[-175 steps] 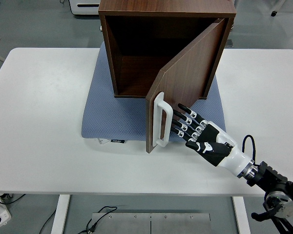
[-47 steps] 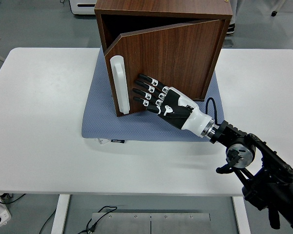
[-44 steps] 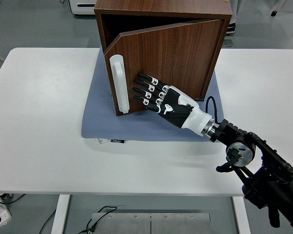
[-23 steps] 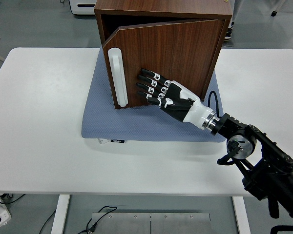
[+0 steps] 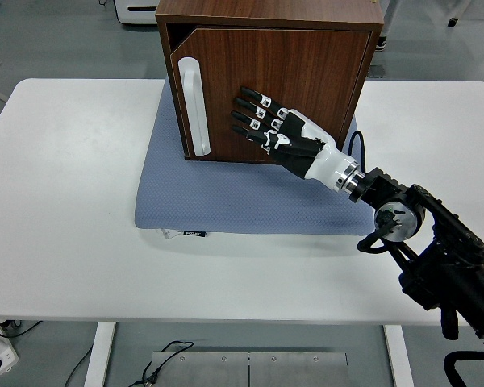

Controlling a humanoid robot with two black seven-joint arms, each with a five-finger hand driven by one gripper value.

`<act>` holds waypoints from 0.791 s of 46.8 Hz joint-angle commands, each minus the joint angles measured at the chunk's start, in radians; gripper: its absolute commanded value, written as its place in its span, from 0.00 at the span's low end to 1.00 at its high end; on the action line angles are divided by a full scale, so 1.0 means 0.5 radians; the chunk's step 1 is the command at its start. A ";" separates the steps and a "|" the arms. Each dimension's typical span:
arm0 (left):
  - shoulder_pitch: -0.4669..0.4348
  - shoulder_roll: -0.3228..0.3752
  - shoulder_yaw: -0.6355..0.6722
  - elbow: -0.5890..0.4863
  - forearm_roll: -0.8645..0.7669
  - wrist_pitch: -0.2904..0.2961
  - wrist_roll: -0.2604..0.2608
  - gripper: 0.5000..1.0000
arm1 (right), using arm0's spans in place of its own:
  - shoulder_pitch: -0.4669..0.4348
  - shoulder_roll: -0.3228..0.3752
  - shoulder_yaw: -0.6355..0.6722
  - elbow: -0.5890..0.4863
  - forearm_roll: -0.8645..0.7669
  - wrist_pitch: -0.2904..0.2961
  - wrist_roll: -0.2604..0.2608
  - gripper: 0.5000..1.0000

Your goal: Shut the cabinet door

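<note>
Now my right hand (image 5: 278, 133) lies flat, fingers (image 5: 250, 109) spread and gripping nothing, on the cabinet door (image 5: 266, 97), which has swung from ajar to flush with the cabinet (image 5: 270, 12) on the blue mat (image 5: 226, 201), so closing looks essentially complete.

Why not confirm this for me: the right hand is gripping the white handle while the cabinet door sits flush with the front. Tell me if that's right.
Not quite. The head view shows the right hand with fingers spread flat against the cabinet door, beside the white handle, not gripping it. The door does sit flush with the cabinet front.
</note>
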State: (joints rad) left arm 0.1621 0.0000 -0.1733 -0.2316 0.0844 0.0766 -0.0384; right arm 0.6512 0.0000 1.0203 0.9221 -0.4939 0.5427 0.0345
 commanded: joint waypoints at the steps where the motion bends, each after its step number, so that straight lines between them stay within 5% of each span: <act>1: 0.001 0.000 0.000 0.000 0.000 0.000 0.000 1.00 | 0.001 0.000 0.000 -0.013 0.000 -0.015 0.002 1.00; 28: 0.001 0.000 0.000 0.000 0.000 0.000 0.000 1.00 | 0.069 0.000 0.018 -0.049 0.113 -0.153 0.014 1.00; 37: 0.001 0.000 0.000 0.000 0.000 0.000 0.000 1.00 | 0.044 0.000 0.000 -0.025 0.107 -0.101 0.014 1.00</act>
State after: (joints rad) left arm 0.1626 0.0000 -0.1733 -0.2316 0.0844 0.0767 -0.0384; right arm 0.6795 0.0000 1.0213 0.9045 -0.4384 0.4794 0.0417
